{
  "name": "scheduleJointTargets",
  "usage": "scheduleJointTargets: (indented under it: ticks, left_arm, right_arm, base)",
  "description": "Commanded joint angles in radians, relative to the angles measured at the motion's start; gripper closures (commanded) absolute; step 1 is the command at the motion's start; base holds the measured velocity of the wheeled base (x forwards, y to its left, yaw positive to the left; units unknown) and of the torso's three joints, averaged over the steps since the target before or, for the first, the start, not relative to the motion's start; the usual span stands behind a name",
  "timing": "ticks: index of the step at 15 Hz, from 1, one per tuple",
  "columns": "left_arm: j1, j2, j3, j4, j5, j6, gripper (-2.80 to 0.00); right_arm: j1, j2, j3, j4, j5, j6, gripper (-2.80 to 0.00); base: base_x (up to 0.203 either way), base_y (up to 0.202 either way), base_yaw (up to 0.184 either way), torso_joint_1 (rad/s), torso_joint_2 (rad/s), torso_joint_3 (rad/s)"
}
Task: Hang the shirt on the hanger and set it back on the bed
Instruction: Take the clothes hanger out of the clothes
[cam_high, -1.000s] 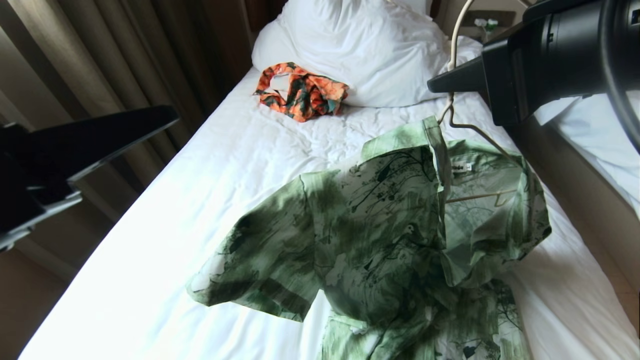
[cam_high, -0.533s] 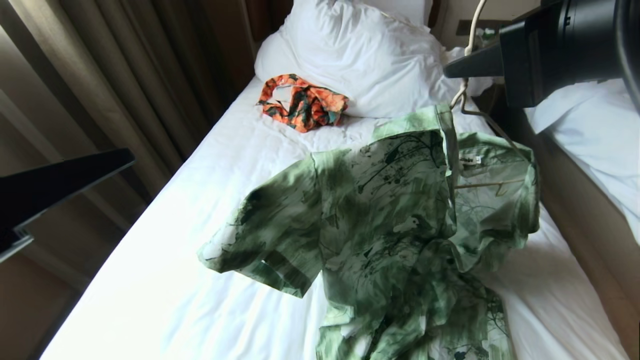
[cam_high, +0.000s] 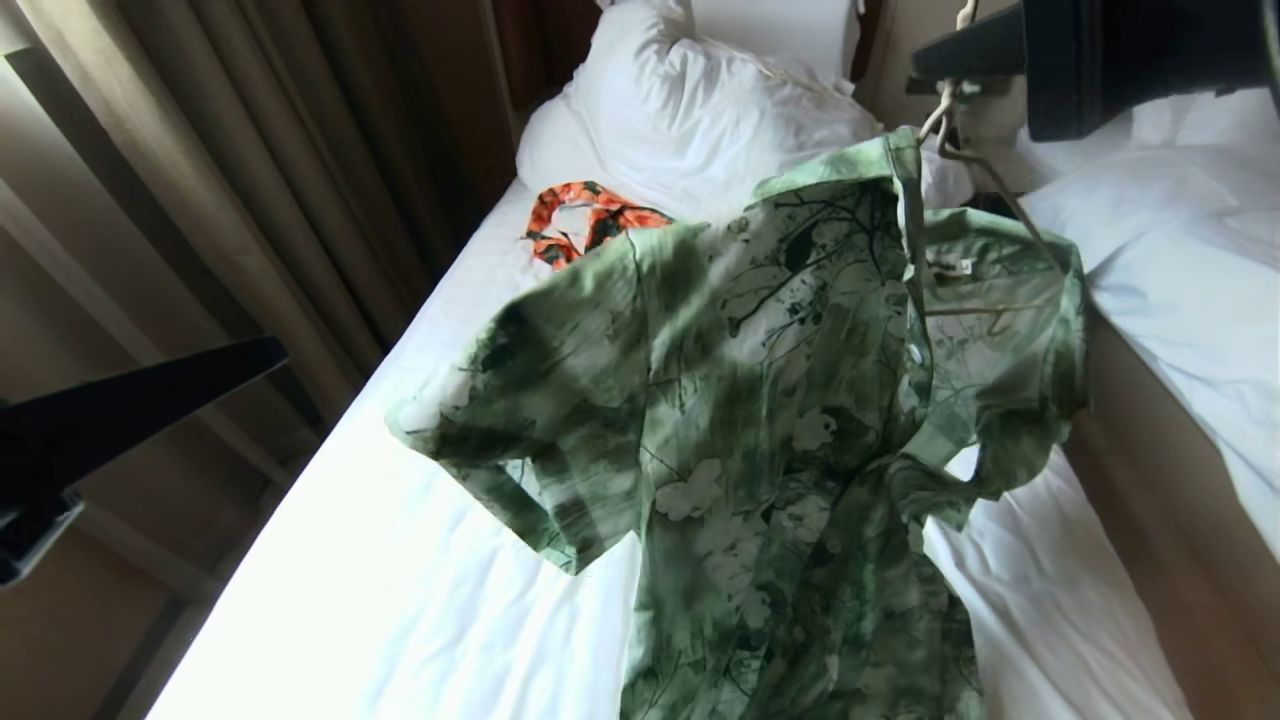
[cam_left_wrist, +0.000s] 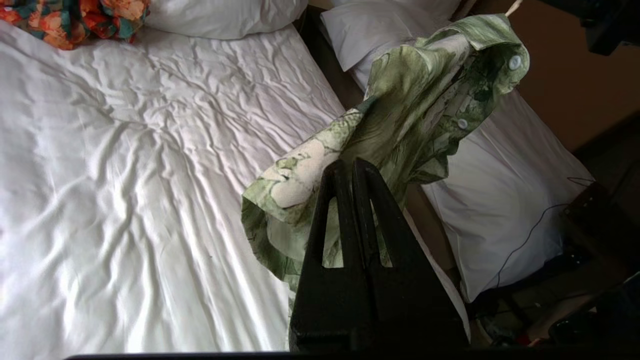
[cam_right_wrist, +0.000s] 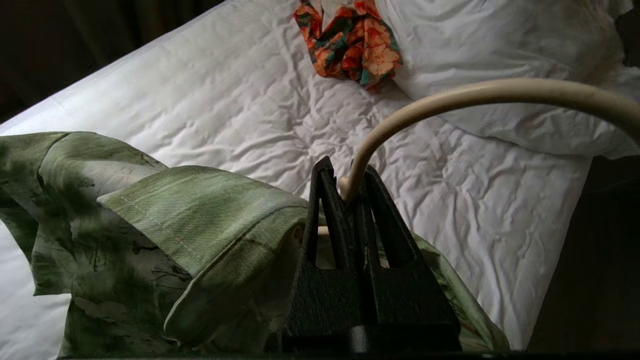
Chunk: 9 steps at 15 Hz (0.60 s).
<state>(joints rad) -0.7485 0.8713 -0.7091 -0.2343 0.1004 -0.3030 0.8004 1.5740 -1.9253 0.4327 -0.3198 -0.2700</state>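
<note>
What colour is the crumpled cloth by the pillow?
Orange flowers with dark green bits. The crumpled cloth shows best in the right wrist view, lying beside the pillow.

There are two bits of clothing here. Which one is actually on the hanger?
The green and white shirt, draped on the cream hanger, which the right gripper grips. The orange floral garment lies crumpled on the bed near the pillow.

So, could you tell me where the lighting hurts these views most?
Head view: the white sheet of the bed glares near the curtain, and the green floral shirt is streaked with shadow. Right wrist view: the cream wire hanger looms soft. Left wrist view: unevenly lit, with the right side in deep shadow.
</note>
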Motion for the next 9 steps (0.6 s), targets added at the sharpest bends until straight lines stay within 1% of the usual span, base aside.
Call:
scheduleJointTargets:
  ticks: [1, 4, 7, 9]
  left_arm:
    - [0.000, 0.000, 0.004, -0.004, 0.002, -0.002, 0.00]
    - [0.000, -0.005, 0.000, -0.004, 0.001, -0.002, 0.00]
    - [0.000, -0.005, 0.002, -0.002, 0.001, -0.002, 0.00]
    - [-0.001, -0.009, 0.002, -0.001, 0.000, -0.001, 0.00]
  right_arm:
    - [0.000, -0.002, 0.000, -0.007, -0.002, -0.018, 0.00]
    - [0.000, -0.003, -0.006, -0.031, -0.002, -0.020, 0.00]
    - [0.000, -0.005, -0.007, -0.031, -0.002, -0.020, 0.00]
    - [0.000, -0.010, -0.009, -0.032, -0.003, -0.027, 0.00]
  base:
    - [0.000, 0.000, 0.000, 0.187, -0.54, -0.359]
    - [0.000, 0.000, 0.000, 0.195, -0.57, -0.369]
    - [0.000, 0.000, 0.000, 0.241, -0.61, -0.373]
    - [0.000, 0.000, 0.000, 0.198, -0.48, -0.298]
